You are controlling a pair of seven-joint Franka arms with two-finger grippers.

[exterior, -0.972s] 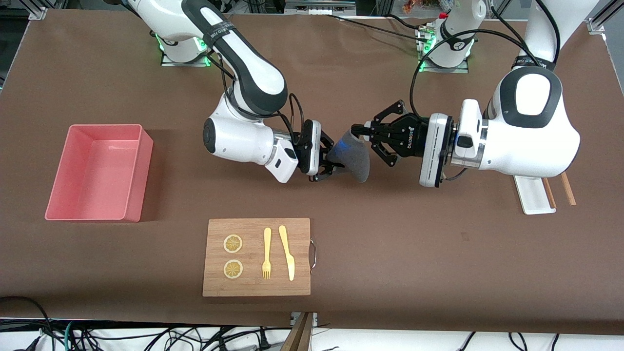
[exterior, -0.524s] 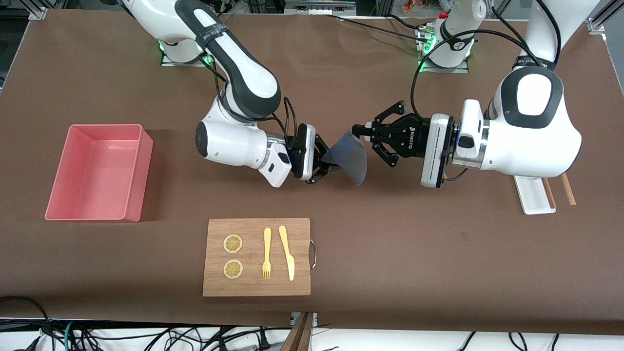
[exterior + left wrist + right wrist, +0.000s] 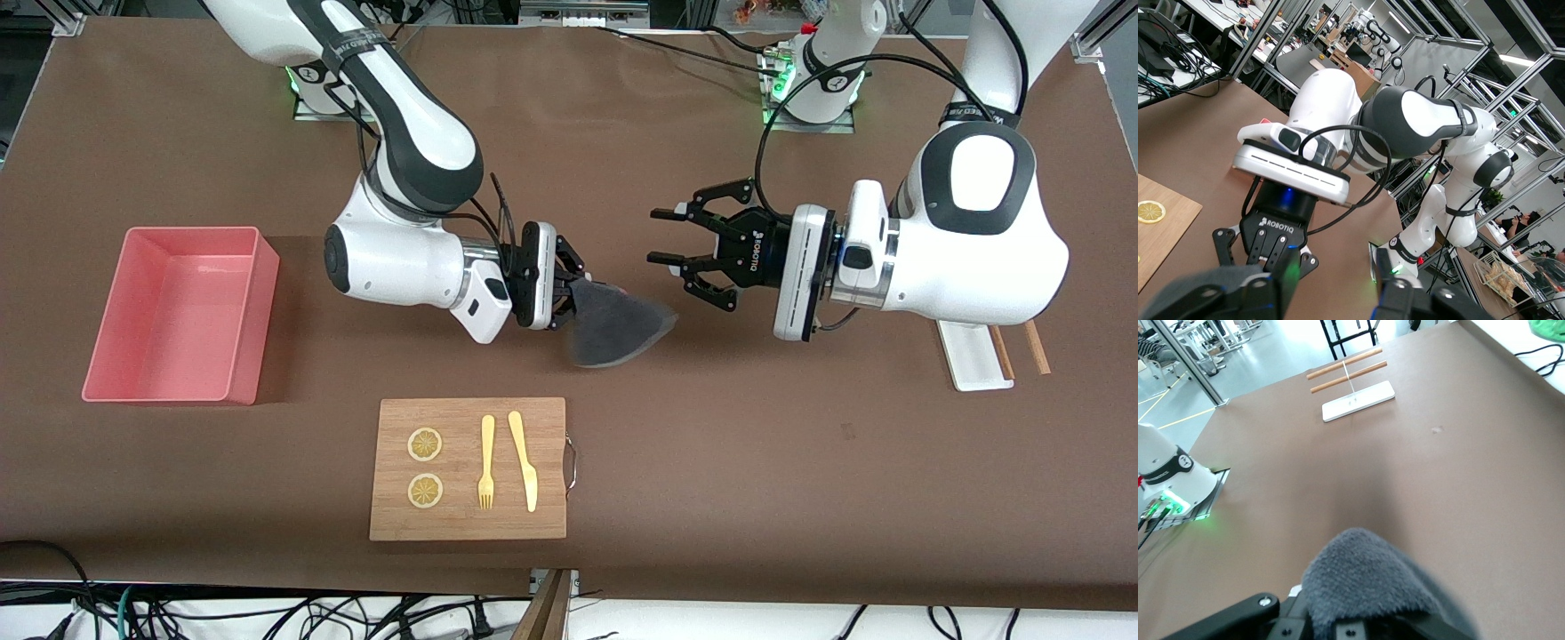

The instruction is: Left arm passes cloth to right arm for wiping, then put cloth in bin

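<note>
The dark grey cloth [image 3: 618,327] hangs from my right gripper [image 3: 572,298], which is shut on one edge of it over the middle of the table. In the right wrist view the cloth [image 3: 1365,583] covers the jaws. My left gripper [image 3: 653,236] is open and empty, a short gap from the cloth's free end and pointing at it. Its own fingers [image 3: 1248,290] show spread apart in the left wrist view, facing the right arm's gripper [image 3: 1271,243]. The pink bin [image 3: 178,311] stands empty toward the right arm's end of the table.
A wooden board [image 3: 468,468] with two lemon slices, a fork and a knife lies nearer the front camera than the cloth. A narrow white tray [image 3: 973,356] with two wooden sticks beside it sits at the left arm's end, under the left arm.
My left gripper has opened and let go of the cloth. My right gripper has drawn the cloth toward the right arm's end, and it now droops from that gripper alone.
</note>
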